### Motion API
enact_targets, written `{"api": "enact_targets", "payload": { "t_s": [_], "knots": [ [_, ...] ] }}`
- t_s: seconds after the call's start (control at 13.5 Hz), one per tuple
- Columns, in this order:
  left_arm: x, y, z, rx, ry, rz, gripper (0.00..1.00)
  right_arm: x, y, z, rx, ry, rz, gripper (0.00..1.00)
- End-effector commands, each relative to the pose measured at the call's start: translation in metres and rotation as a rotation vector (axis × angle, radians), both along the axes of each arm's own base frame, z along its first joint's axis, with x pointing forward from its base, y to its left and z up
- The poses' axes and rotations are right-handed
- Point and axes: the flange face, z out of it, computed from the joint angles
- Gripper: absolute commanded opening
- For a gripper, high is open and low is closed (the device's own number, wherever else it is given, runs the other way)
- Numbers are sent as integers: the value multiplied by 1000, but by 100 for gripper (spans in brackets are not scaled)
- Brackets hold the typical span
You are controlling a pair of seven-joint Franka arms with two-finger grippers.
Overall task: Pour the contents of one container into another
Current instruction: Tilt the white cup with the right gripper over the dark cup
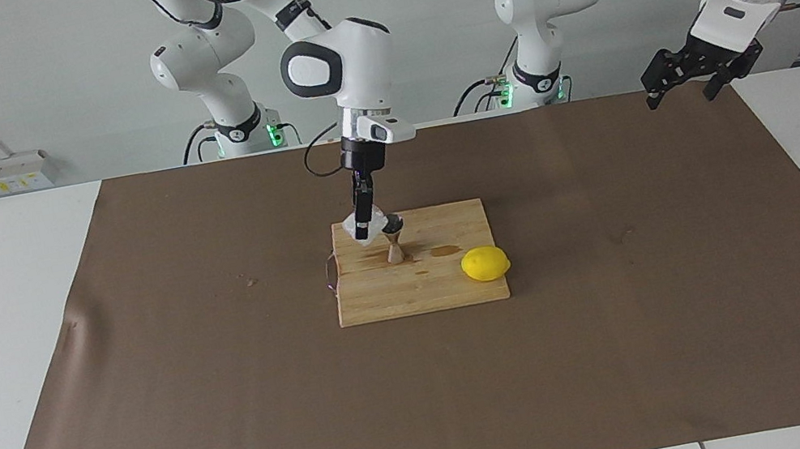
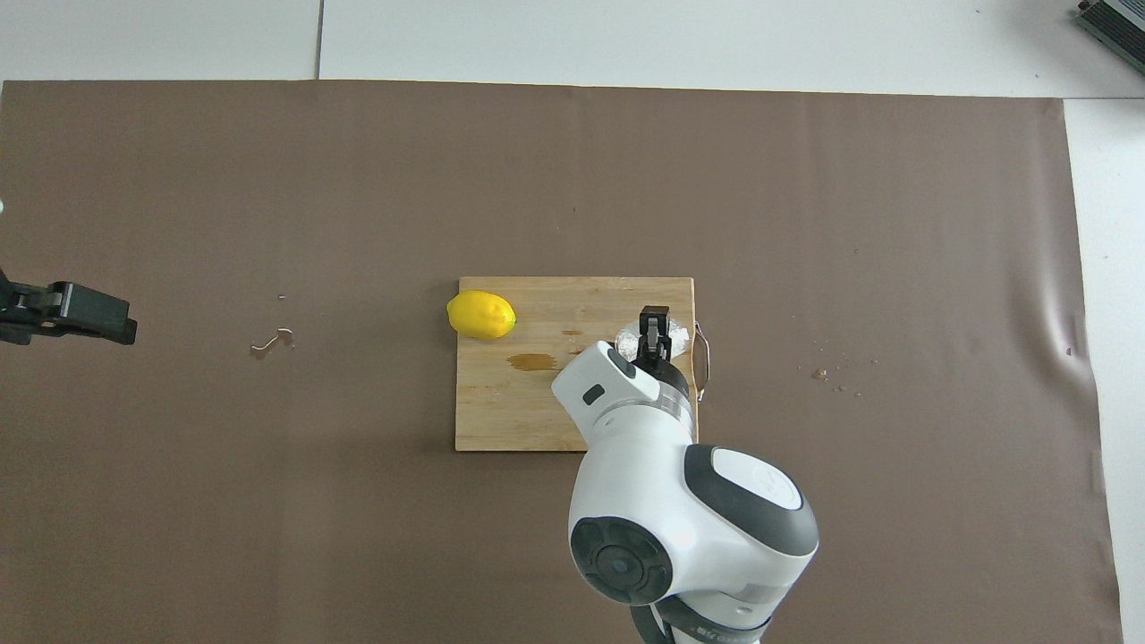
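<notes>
Cup (image 1: 364, 228) tilts in right gripper (image 1: 364, 232) over jigger (image 1: 394, 240).

The brown paper mat (image 1: 237, 418) lies bare around the wooden cutting board (image 1: 453, 289), so a gripper can come in from any edge. On the board, the yellow lemon (image 1: 485, 264) blocks the corner toward the left arm's end. The small steel hourglass jigger (image 1: 394, 244) and the right gripper (image 1: 365, 235), clamped on the clear faceted cup (image 1: 353, 229), crowd the corner nearer the robots.
</notes>
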Motion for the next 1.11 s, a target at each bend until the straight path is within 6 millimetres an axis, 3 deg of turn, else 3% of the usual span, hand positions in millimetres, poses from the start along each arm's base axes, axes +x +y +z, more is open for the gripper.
{"api": "enact_targets", "payload": {
  "t_s": [0.0, 0.37, 0.66, 1.03],
  "knots": [
    [0, -1, -2, 15, -12, -1, 100, -13, -4, 3, -15, -49, -4, 5],
    [1, -1, -3, 15, -9, -1, 100, -18, -3, 3, -23, -103, -4, 5],
    [1, -1, -3, 15, -9, -1, 100, -30, 10, -3, -38, -147, 5, 5],
    [1, -1, -3, 15, -9, -1, 100, -30, 10, -3, -52, -181, 17, 5]
  ]
}}
